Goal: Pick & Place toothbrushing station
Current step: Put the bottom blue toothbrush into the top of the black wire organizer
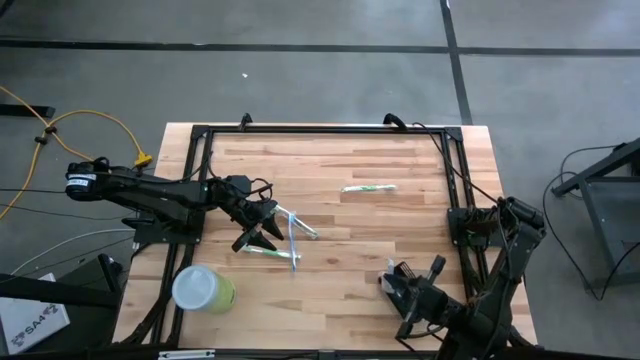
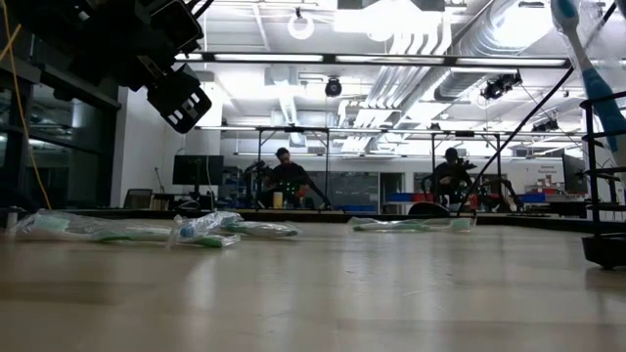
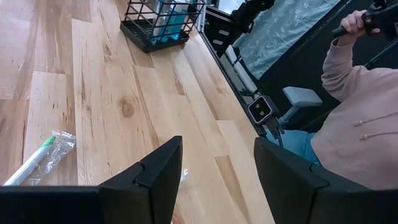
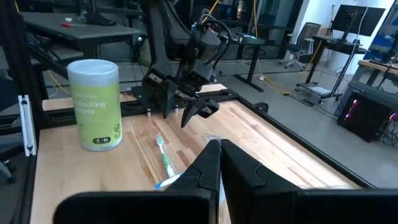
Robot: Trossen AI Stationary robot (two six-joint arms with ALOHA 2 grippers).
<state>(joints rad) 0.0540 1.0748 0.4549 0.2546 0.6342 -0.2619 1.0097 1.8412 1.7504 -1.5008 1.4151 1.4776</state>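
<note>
The toothbrushing station (image 3: 157, 23), a black wire-mesh holder, stands on its base on the wooden table near the right arm. It also shows at the right rim of the low view (image 2: 606, 244). A blue and white toothbrush (image 2: 585, 59) rises slanting at the station. My right gripper (image 4: 219, 152) is shut with nothing between its fingers, level above the table's near right part (image 1: 398, 288). My left gripper (image 3: 217, 146) is open and hovers (image 1: 262, 228) clear above a few wrapped toothbrushes (image 1: 290, 238) that lie flat on the table.
A lime-green canister of disinfecting wipes with a whitish lid (image 1: 205, 290) stands near the front left. Another wrapped toothbrush (image 1: 368, 187) lies toward the far middle. A black frame (image 1: 320, 128) runs along the table's edges. A seated person (image 3: 360, 124) is beyond the table's edge.
</note>
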